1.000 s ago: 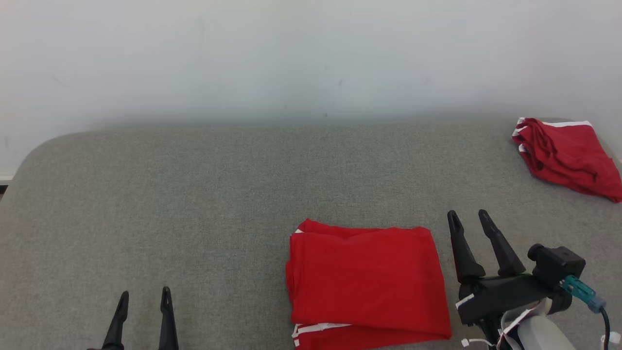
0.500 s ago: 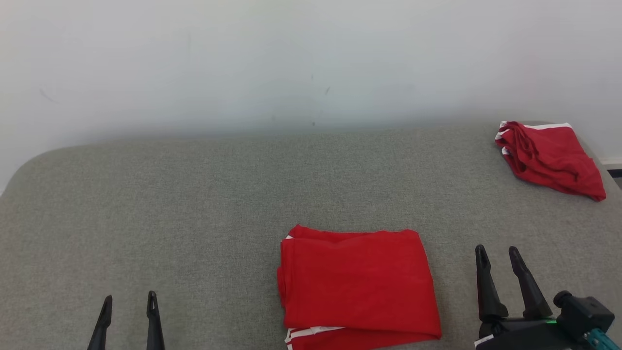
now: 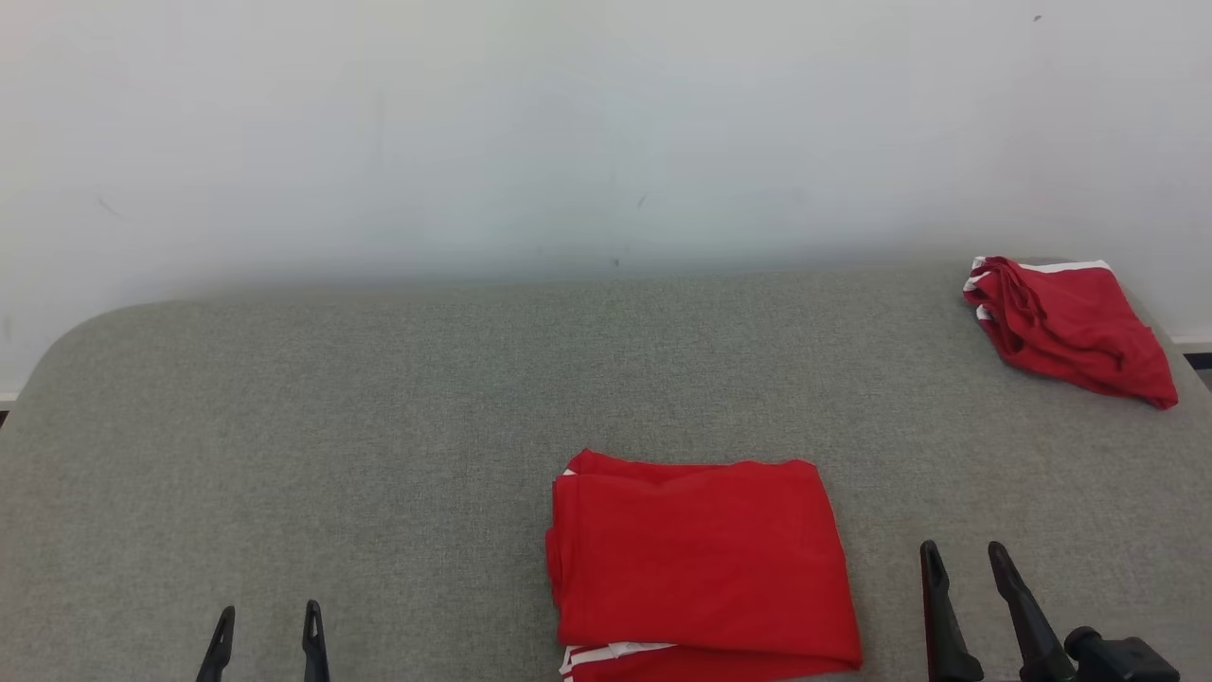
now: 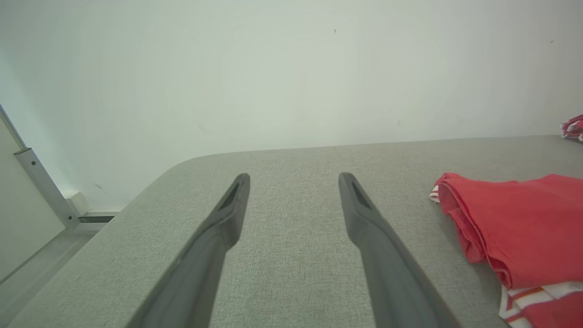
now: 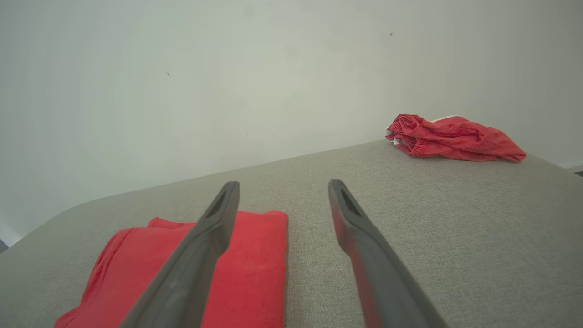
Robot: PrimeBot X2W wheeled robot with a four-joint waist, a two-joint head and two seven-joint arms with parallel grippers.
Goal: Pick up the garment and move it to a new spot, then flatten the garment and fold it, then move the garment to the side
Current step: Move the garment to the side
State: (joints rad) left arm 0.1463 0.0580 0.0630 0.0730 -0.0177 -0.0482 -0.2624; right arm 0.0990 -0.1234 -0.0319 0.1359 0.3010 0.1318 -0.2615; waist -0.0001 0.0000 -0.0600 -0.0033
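Where the garment [image 3: 701, 559] lies: on the grey table [image 3: 379, 426], near its front edge and right of the middle.
Garment shape: red, folded into a flat, roughly square stack; a white-striped layer shows at the front left corner.
Left jaws: released, spread wide, nothing between them; fingertips [image 4: 237, 196] over bare table, well left of the garment.
Right jaws: released, spread wide, empty; fingertips [image 3: 933, 568] near the garment's right edge, apart from it. Whether they touch the table, I cannot tell.
Heap [image 3: 1070, 327]: a second red cloth with white trim, bunched and creased, at the table's far right corner, well apart from the folded one.
Wall [image 3: 568, 123]: plain and pale, behind the table's far edge.
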